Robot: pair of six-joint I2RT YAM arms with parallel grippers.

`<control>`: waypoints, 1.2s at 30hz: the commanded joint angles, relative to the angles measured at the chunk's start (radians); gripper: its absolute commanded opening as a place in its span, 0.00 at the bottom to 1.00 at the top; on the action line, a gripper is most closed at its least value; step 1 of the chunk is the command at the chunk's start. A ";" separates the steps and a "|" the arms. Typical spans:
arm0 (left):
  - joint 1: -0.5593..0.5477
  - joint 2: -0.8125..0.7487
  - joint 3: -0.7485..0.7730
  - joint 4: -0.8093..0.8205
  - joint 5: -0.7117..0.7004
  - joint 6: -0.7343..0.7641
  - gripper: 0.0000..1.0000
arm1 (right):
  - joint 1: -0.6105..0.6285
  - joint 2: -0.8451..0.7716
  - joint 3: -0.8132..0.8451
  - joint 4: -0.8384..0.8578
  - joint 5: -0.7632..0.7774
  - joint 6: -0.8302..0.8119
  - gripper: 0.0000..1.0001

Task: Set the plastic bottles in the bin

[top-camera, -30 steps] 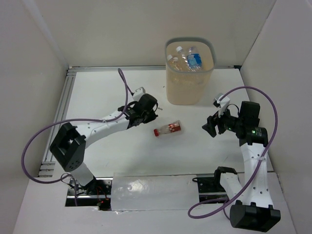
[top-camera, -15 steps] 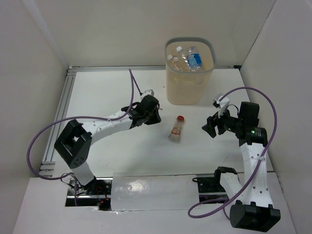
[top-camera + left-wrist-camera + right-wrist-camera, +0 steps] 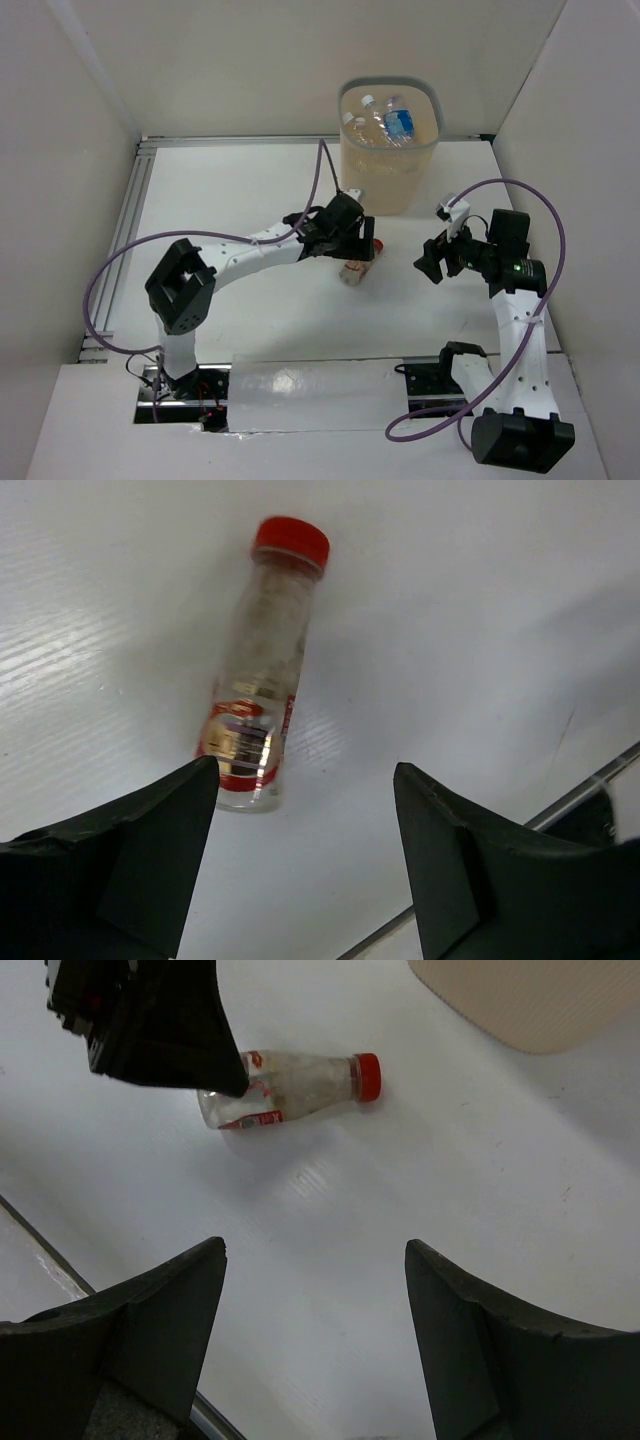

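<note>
One small clear plastic bottle (image 3: 258, 685) with a red cap and red label lies on its side on the white table. In the top view this bottle (image 3: 356, 268) is just in front of the bin (image 3: 380, 190), partly hidden under my left gripper (image 3: 358, 250). My left gripper (image 3: 305, 770) hangs open above the bottle's base end and is not touching it. The beige bin holds several clear plastic bottles (image 3: 385, 122), one blue-labelled. My right gripper (image 3: 425, 262) stands open and empty to the bottle's right. In its wrist view the right gripper (image 3: 315, 1245) sees the bottle (image 3: 295, 1085) ahead.
A bin corner (image 3: 530, 1000) shows at the top of the right wrist view. An aluminium rail (image 3: 128, 220) runs along the table's left side. White walls close in the left, back and right. Purple cables (image 3: 322, 165) loop over both arms.
My left arm has swung right to reach over the bottle, and its gripper has gone from shut to open. The bottle turned from lying crosswise to pointing at the bin. The right arm stayed put.
</note>
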State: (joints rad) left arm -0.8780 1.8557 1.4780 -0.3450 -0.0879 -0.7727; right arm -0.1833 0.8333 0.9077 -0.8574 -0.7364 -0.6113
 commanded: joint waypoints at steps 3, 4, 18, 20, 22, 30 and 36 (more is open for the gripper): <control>-0.019 0.094 0.038 -0.029 0.019 0.142 0.83 | -0.005 -0.002 -0.013 0.014 0.006 0.008 0.79; -0.019 0.112 0.051 -0.047 0.004 0.142 0.83 | -0.005 -0.002 -0.013 0.014 0.006 0.008 0.79; -0.019 0.244 0.130 -0.127 -0.147 0.191 0.83 | -0.005 -0.011 -0.004 0.014 0.006 0.008 0.79; -0.019 0.244 0.110 -0.137 -0.147 0.191 0.83 | -0.005 -0.011 -0.004 0.014 0.006 0.008 0.79; -0.019 0.244 0.097 -0.137 -0.136 0.191 0.82 | -0.015 -0.011 -0.013 0.014 0.006 0.008 0.79; -0.019 0.172 0.056 -0.146 -0.136 0.162 0.11 | -0.015 -0.011 -0.013 0.023 0.006 0.008 0.77; -0.010 -0.042 0.105 -0.147 -0.090 0.202 0.00 | -0.015 -0.011 -0.013 0.014 0.006 -0.002 0.50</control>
State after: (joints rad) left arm -0.8932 1.9846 1.5375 -0.5217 -0.2066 -0.6029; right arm -0.1905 0.8337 0.9005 -0.8570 -0.7261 -0.6121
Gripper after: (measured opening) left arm 0.708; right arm 0.522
